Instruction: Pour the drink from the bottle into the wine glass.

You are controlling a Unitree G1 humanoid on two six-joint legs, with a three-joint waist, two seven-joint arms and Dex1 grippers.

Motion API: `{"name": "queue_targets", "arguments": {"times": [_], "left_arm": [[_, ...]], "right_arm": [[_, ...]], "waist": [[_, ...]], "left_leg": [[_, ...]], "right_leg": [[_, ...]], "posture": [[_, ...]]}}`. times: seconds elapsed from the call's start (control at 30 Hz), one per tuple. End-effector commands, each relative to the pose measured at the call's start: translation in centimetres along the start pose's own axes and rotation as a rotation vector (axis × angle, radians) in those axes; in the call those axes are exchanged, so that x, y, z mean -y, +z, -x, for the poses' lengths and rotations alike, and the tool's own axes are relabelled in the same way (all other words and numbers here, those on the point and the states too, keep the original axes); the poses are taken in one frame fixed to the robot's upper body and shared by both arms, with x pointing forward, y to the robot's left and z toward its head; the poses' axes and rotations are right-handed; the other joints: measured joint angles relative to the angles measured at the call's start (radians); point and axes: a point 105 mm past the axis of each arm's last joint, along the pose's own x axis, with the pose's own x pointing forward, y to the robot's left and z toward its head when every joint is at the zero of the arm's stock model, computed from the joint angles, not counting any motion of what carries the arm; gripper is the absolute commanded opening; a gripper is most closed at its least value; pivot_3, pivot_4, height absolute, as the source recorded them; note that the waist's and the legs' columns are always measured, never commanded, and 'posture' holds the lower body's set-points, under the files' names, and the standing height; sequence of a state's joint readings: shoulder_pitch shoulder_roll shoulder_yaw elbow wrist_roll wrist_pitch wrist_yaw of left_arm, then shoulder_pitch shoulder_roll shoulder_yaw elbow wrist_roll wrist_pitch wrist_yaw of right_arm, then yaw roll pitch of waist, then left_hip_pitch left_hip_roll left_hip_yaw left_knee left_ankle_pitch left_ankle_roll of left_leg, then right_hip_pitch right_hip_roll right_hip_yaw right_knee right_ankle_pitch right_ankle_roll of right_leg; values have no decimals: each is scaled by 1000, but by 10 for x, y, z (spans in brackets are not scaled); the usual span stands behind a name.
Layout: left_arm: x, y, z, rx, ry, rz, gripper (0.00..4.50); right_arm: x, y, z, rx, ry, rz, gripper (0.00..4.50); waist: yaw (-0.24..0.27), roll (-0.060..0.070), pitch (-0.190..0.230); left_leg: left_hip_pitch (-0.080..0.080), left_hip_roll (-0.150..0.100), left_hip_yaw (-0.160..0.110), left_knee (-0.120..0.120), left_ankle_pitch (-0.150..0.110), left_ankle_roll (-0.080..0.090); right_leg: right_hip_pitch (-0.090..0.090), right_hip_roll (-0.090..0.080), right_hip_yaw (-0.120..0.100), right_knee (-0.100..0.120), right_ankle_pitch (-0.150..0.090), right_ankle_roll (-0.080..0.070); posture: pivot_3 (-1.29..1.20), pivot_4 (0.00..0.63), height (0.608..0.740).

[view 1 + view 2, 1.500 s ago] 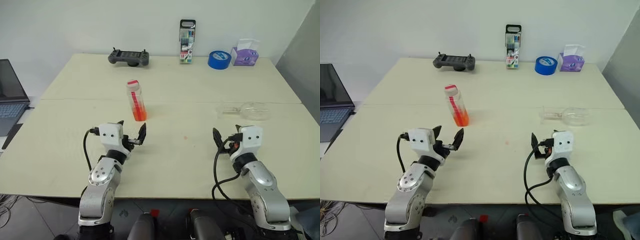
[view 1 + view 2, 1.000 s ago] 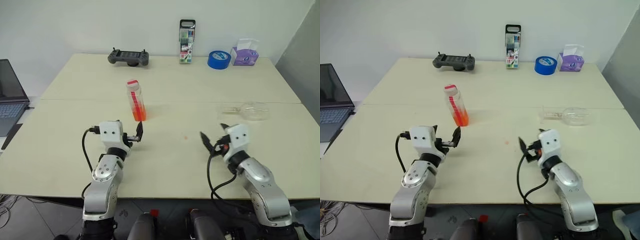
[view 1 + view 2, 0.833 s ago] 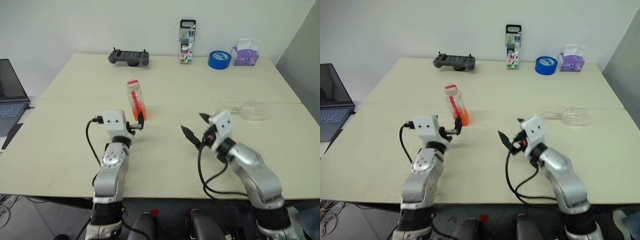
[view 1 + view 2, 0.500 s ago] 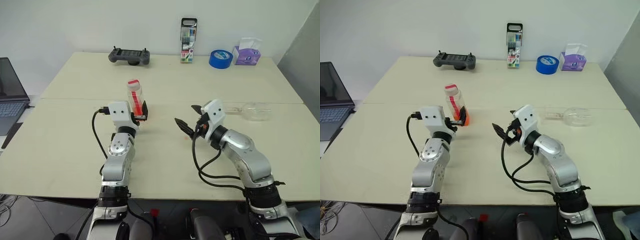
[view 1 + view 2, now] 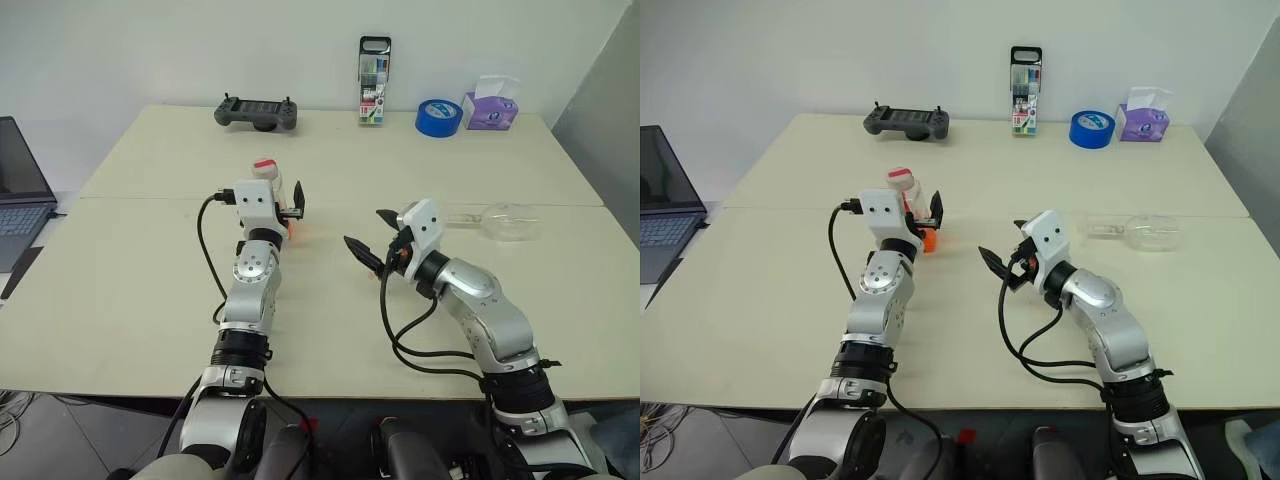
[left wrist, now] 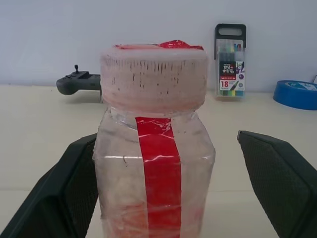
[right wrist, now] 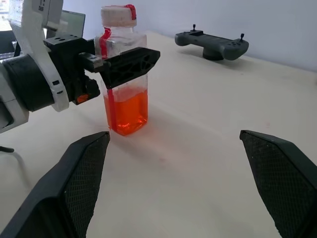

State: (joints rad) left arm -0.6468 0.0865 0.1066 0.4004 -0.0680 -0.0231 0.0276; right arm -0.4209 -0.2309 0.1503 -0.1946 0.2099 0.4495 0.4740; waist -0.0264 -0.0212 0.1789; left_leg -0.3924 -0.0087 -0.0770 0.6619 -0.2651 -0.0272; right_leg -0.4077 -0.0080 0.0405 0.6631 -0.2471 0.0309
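Standing upright on the bench (image 5: 150, 300), the bottle (image 7: 123, 74) sits between the two fingers of the left claw (image 6: 163, 198) — the fingers are spread wide on either side of it and do not press its walls, so nothing is held. Its red-and-white cap (image 6: 153, 74) is on, and the drink (image 7: 126, 111) fills only the lower part.

The right claw (image 5: 372, 240) is wide open as well and empty; it hovers over the bench to the right of the left claw, with its fingers turned toward the bottle but apart from it.

The wine glass (image 5: 500, 220) lies on its side on the bench, beyond the right claw and to its right — well apart from the bottle and touched by neither claw.
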Motion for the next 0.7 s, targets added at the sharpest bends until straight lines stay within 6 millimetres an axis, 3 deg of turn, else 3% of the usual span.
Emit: {"name": "queue_targets", "arguments": {"times": [0.03, 0.23, 0.33, 0.5, 0.53, 0.7], "left_arm": [[0, 20, -7, 79, 2, -20, 4466], [1, 20, -7, 88, 1, -19, 4466], [0, 17, -6, 81, 24, -20, 3862], [-11, 5, -3, 28, 91, -6, 2215], [-12, 4, -3, 22, 98, -5, 2044], [-13, 9, -4, 46, 69, 6, 2026]], "right_arm": [[-4, 14, 2, 53, -2, 35, 4500], [-5, 11, 3, 47, -6, 39, 4500], [-6, 11, 3, 46, -8, 39, 4500], [-5, 14, 3, 48, -13, 40, 4500], [-5, 15, 4, 49, -14, 42, 4500], [0, 31, 7, 77, -31, 56, 4500]], "waist": [[0, 0, 0], [0, 0, 0], [0, 0, 0], [0, 0, 0], [0, 0, 0], [0, 0, 0]], "left_leg": [[0, 0, 0, 0, 0, 0], [0, 0, 0, 0, 0, 0], [0, 0, 0, 0, 0, 0], [0, 0, 0, 0, 0, -1], [0, 0, 0, 0, 0, -1], [1, 0, 0, 0, 1, -1]], "right_leg": [[0, 0, 0, 0, 0, 0], [0, 0, 0, 0, 0, 0], [0, 0, 0, 0, 0, 0], [0, 0, 0, 0, 0, 0], [0, 0, 0, 0, 0, 0], [0, 0, 0, 1, 0, 0]], "posture": [[0, 150, 740], [0, 150, 740], [0, 150, 740], [0, 150, 740], [0, 150, 740], [0, 150, 740]]}}
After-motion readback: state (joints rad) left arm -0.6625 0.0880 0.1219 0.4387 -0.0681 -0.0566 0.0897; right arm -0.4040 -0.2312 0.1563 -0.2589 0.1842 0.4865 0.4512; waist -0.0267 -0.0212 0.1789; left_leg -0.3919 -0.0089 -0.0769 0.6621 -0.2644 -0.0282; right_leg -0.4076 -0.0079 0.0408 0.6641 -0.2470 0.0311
